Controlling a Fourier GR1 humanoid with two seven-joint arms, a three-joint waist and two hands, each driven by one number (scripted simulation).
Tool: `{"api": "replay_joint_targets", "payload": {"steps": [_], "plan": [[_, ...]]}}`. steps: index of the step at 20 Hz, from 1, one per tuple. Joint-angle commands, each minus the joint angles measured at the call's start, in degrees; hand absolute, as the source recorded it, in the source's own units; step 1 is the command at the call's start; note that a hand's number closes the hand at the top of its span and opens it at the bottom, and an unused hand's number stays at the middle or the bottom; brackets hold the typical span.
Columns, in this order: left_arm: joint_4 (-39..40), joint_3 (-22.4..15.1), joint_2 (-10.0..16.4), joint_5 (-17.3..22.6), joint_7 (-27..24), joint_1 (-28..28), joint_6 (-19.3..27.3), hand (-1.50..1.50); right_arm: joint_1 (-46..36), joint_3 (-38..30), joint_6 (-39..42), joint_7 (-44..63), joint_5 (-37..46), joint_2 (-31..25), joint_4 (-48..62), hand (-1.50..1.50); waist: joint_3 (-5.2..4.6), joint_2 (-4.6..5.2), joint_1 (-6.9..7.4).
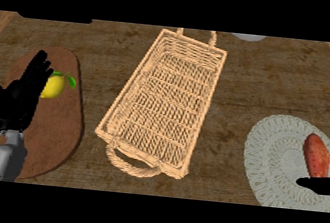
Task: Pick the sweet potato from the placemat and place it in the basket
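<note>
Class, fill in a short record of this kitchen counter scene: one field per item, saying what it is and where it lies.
container: long rectangular wicker basket with loop handles, centre of the wooden counter, nothing in it
item to move: orange sweet potato, lying on the round white woven placemat at the right
other item: yellow lemon, on the brown oval mat at the left
left hand: open, fingers up, resting at the left edge
right hand: at the right edge beside the sweet potato, mostly out of view

At eight o'clock, a black left hand (15,100) tops a rounded grey forearm (0,160) with dark markings; at four o'clock, a black right hand (322,185).
</note>
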Motion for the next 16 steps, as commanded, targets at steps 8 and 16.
{"api": "replay_joint_targets", "payload": {"steps": [8, 16], "plan": [[2.29, -0.09, -2.08, -1.65, -2.13, -0.22, 0.48, 0.00, -1.09, 3.96, 2.81, -10.34, 2.50, -1.65, 11.59, 1.50, 0.11, 0.20, 0.22], [-0.08, 1.25, -0.01, -0.38, 1.34, -0.56, -1.24, 0.00, -2.11, 3.82, 3.12, -10.60, 1.59, -0.67, 9.80, 1.50, 0.09, 0.08, 0.24]]}}
